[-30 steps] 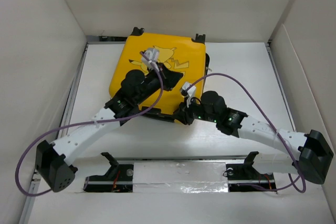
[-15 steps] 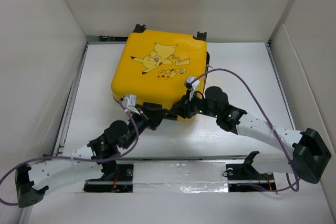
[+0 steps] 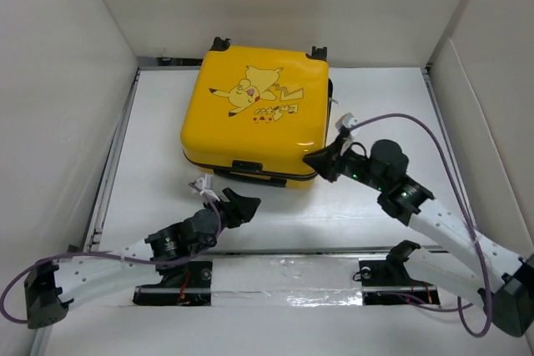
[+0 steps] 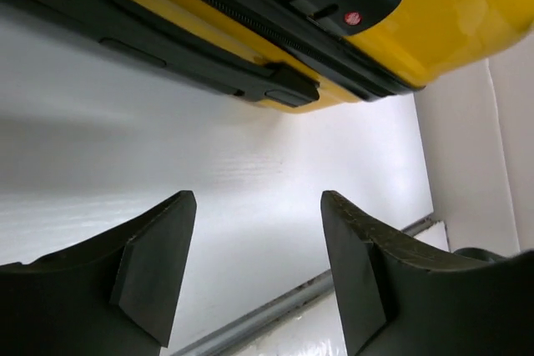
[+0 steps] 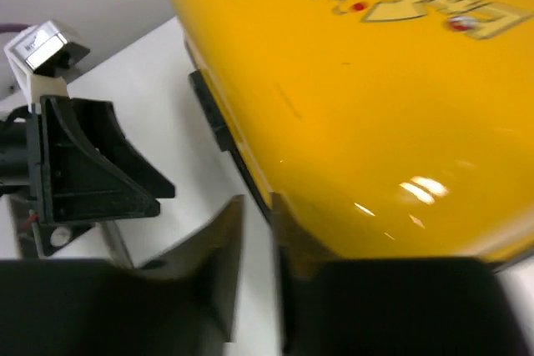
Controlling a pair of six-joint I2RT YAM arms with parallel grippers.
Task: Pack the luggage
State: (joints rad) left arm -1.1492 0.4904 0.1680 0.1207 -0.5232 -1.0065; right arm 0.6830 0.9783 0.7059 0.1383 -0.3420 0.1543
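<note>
The luggage (image 3: 254, 114) is a yellow hard-shell case lying flat and closed at the back centre of the table, cartoon face up. Its black zip seam and front edge fill the top of the left wrist view (image 4: 450, 14). My left gripper (image 3: 239, 203) is above the table a short way in front of that edge, open and empty (image 4: 259, 202). My right gripper (image 3: 315, 158) is at the case's front right corner. Its jaws (image 5: 257, 202) are nearly together with a thin strip of table between them, and one finger lies against the yellow shell (image 5: 375, 106).
White walls (image 3: 75, 81) enclose the table on three sides. A metal rail (image 3: 284, 256) with the arm mounts runs along the near edge. The left arm's black end piece (image 5: 83, 164) shows in the right wrist view, to the left of the case.
My left arm has drawn back from the case's lid to above the table in front and its jaws have opened. My right gripper has slid right along the front edge, its jaws narrowing.
</note>
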